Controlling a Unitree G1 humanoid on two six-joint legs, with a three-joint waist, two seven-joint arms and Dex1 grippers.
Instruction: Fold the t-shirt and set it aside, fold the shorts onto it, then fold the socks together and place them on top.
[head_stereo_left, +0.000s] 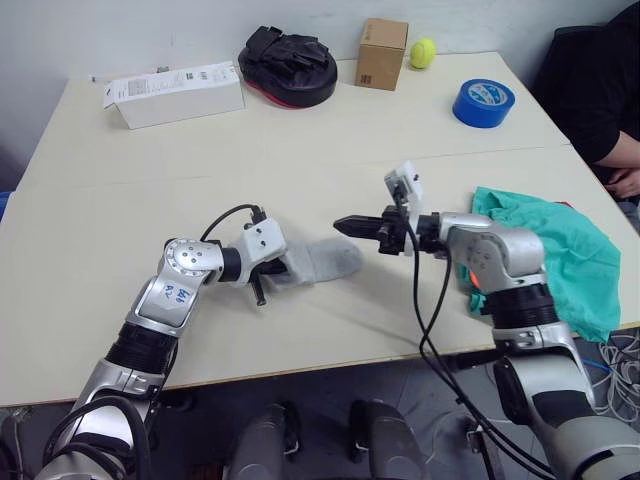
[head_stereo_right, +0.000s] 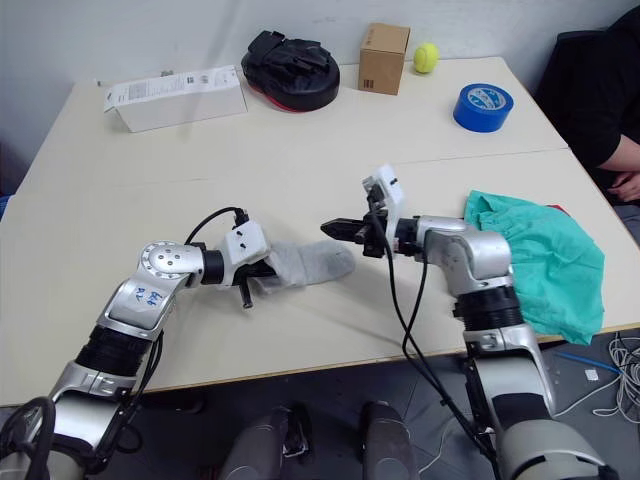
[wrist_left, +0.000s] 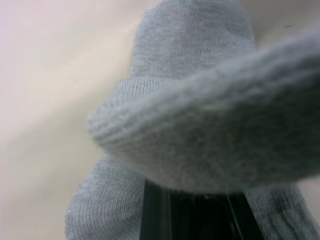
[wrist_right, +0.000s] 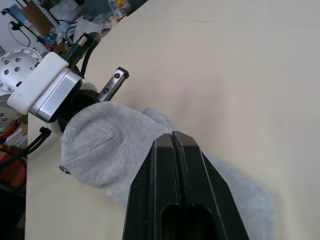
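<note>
The light grey socks (head_stereo_left: 322, 262) lie near the middle of the table, one folded over the other (wrist_right: 100, 145). My left gripper (head_stereo_left: 266, 282) is shut on their cuff end, and the grey fabric (wrist_left: 200, 150) drapes over its fingers. My right gripper (head_stereo_left: 346, 226) hovers shut and empty just above the toe end, with its fingers (wrist_right: 172, 150) pressed together. The teal shorts (head_stereo_left: 560, 250) sit folded at the table's right edge. A sliver of red t-shirt (head_stereo_right: 553, 209) peeks out from beneath them.
Along the far side of the table stand a white carton (head_stereo_left: 175, 95), a black padded mitt (head_stereo_left: 290, 65), a small cardboard box (head_stereo_left: 383, 53), a yellow tennis ball (head_stereo_left: 422, 52) and a blue tape roll (head_stereo_left: 483, 102). A person in black (head_stereo_left: 600, 90) sits at the right.
</note>
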